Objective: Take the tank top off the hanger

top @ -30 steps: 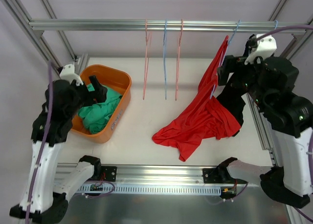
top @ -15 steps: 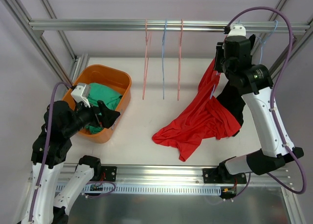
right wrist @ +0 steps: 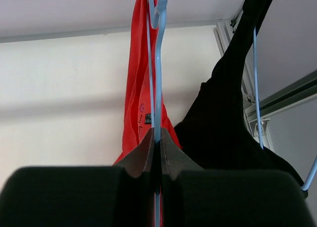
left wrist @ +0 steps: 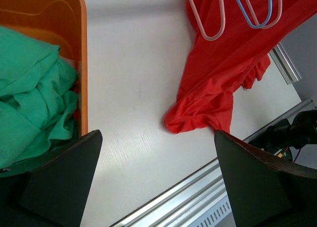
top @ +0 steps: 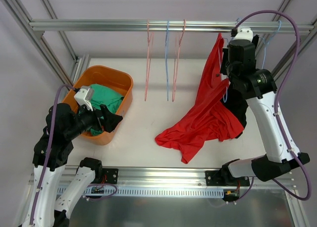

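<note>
The red tank top hangs by its upper end from a light blue hanger near the rail. Its lower part lies bunched on the table. My right gripper is high up beside the top. In the right wrist view its jaws are shut on the hanger's thin blue wire, with the red fabric just behind. Well above the table at the left, beside the orange bin, my left gripper stands wide open and holds nothing.
A black garment hangs on another blue hanger just right of the red top. Two pink hangers and a blue hanger hang bare from the rail. The orange bin holds green clothes.
My right gripper has swung down to the hanger and shut on its wire, and the top's upper end now sits higher, nearer the rail. The left arm shifted and came a little lower.
</note>
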Controlling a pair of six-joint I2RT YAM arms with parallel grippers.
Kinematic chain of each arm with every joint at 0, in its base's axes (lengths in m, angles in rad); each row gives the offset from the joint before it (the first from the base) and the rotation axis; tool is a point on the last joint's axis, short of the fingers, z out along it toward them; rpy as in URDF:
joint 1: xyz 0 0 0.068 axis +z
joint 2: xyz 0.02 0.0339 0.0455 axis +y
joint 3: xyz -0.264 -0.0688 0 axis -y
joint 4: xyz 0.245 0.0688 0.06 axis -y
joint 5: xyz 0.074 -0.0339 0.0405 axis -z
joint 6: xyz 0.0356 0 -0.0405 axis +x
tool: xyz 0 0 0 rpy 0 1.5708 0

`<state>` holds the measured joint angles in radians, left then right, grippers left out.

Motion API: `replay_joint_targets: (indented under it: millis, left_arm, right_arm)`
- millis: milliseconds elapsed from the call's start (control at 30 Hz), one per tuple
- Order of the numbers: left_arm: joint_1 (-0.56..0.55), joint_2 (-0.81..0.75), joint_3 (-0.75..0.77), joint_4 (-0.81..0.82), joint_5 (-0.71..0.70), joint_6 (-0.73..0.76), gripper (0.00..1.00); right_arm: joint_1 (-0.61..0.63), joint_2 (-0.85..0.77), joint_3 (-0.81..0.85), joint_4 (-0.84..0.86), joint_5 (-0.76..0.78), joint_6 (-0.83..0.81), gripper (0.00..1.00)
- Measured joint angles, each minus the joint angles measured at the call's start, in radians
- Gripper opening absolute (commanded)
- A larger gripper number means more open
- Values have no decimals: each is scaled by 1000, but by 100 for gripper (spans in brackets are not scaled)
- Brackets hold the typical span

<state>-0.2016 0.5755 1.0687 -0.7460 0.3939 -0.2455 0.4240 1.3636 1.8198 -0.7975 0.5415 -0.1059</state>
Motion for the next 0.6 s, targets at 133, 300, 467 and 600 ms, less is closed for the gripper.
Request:
replay_joint_targets:
  millis: [133, 300, 467, 600]
  left_arm:
    - [0, -1, 0, 0, 15, 0, 99]
    - [0, -1, 0, 0, 29, 0, 99]
    - [0, -1, 0, 0, 49, 0, 99]
    - [0, -1, 0, 0, 55, 0, 99]
  right_arm:
    - [-25, -2, 6, -3, -50, -11, 0]
    - [-54, -10, 11, -6, -132, -32, 0]
    - [-75, -28, 10, -6, -206, -42, 0]
    - [-76, -61, -3, 50, -250, -46, 0]
